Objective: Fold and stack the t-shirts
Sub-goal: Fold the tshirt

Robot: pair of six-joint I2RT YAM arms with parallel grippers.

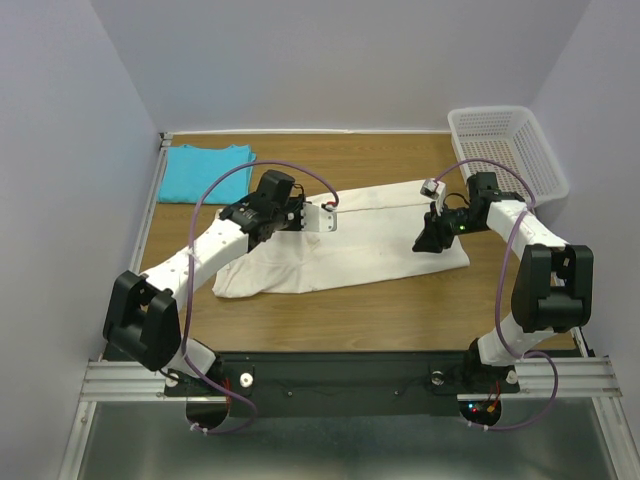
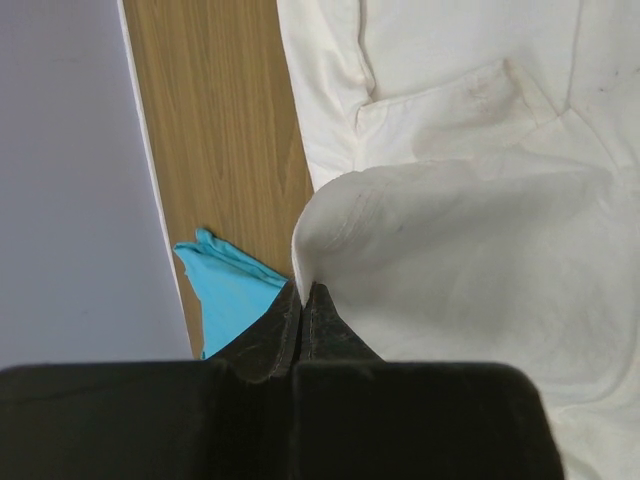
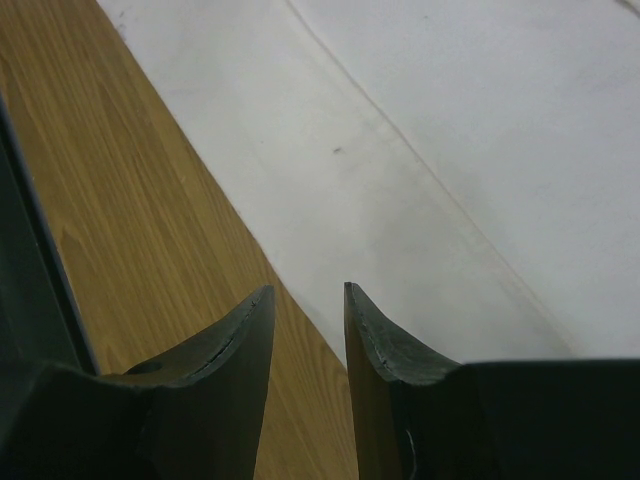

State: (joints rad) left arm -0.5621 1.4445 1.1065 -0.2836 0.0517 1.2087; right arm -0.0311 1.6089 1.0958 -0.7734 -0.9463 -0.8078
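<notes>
The cream t-shirt [image 1: 360, 245] lies spread across the middle of the table. My left gripper [image 1: 285, 220] is over its left part, shut on a raised fold of the cream fabric [image 2: 450, 260]; its tips [image 2: 303, 288] pinch the fold's hemmed edge. The turquoise t-shirt [image 1: 205, 170] lies flat at the back left corner, and a corner of it [image 2: 235, 290] shows beside the left fingers. My right gripper [image 1: 428, 242] hangs over the cream shirt's right part. It is open [image 3: 308, 290] with nothing between the fingers, just above the cream shirt's edge [image 3: 420, 180] where it meets bare wood.
A white perforated basket [image 1: 505, 145] stands at the back right corner. Walls close in the table on the left, back and right. Bare wooden table [image 1: 400, 310] runs along the front of the cream shirt.
</notes>
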